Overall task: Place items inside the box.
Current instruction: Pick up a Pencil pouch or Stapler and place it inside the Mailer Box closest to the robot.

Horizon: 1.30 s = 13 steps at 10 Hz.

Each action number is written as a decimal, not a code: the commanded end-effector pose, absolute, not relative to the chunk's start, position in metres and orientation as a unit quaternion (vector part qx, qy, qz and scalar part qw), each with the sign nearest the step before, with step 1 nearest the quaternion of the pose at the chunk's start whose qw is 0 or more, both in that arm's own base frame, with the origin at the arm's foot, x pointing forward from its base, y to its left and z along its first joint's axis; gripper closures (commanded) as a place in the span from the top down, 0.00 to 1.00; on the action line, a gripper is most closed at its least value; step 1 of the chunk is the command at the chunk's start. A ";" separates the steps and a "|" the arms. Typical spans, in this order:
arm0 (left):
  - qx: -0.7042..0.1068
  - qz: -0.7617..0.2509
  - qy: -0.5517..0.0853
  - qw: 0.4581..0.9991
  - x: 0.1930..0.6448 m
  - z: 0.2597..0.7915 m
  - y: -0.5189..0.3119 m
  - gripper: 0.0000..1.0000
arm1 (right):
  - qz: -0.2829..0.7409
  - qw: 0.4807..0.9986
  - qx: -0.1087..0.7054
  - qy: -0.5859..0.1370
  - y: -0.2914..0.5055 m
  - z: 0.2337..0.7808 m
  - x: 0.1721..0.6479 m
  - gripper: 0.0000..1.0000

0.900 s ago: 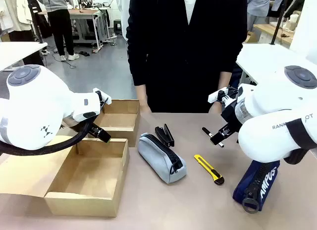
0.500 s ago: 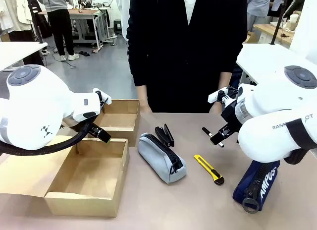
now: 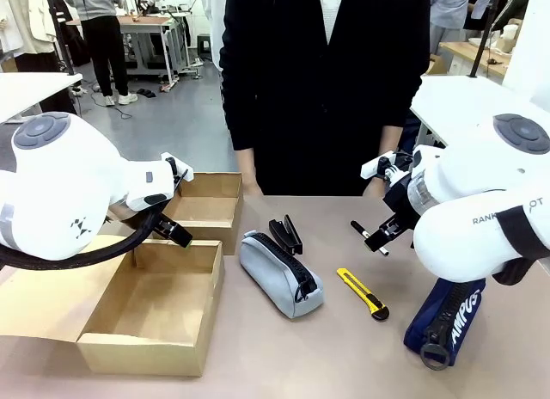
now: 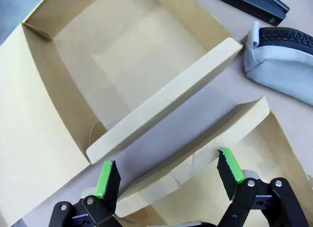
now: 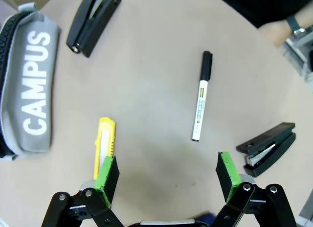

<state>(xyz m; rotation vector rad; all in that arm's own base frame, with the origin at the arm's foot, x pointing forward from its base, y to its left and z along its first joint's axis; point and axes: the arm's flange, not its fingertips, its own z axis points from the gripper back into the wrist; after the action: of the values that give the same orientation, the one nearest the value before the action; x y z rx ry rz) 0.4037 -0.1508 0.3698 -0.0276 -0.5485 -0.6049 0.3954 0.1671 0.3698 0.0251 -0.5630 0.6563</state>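
The cardboard box (image 3: 199,289) lies open at the table's left with nothing inside, a second tray (image 3: 206,211) behind it. My left gripper (image 4: 168,172) hangs open over the box walls (image 4: 161,104). A grey pencil case (image 3: 279,274) marked "CAMPUS" (image 5: 29,85) lies mid-table, a black stapler (image 3: 286,234) behind it. Right of these lie the yellow-black utility knife (image 3: 363,294) and the navy pencil case (image 3: 447,322). My right gripper (image 5: 167,174) is open above the bare table between the knife (image 5: 105,144) and the marker pen (image 5: 201,95).
A second black stapler (image 5: 266,148) lies open to the right of the marker. A person in black stands at the far edge, one hand (image 3: 251,188) at the table's rim, a wrist with a watch (image 5: 286,29) near the marker. A box flap (image 3: 34,287) spreads left.
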 end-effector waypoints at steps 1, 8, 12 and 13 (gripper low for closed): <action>-0.013 -0.294 -0.267 0.918 0.404 0.370 -0.151 1.00 | 0.318 0.908 0.012 -0.273 0.167 0.370 0.395 1.00; -0.164 -0.219 -0.201 0.941 0.335 0.502 -0.120 1.00 | 0.178 0.952 0.126 -0.213 0.116 0.493 0.333 1.00; -0.479 -0.073 -0.216 0.847 0.290 0.527 0.057 1.00 | -0.026 0.881 0.410 -0.234 -0.091 0.514 0.261 1.00; -0.548 0.001 -0.263 0.794 0.274 0.514 0.109 1.00 | -0.079 0.840 0.468 -0.262 -0.136 0.509 0.248 1.00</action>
<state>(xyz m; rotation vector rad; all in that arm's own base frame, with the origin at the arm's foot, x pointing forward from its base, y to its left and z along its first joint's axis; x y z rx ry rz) 0.2726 0.0660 0.5392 -0.9611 -0.4436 -0.2484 0.2543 -0.0914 0.5422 0.8169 -0.4724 0.0173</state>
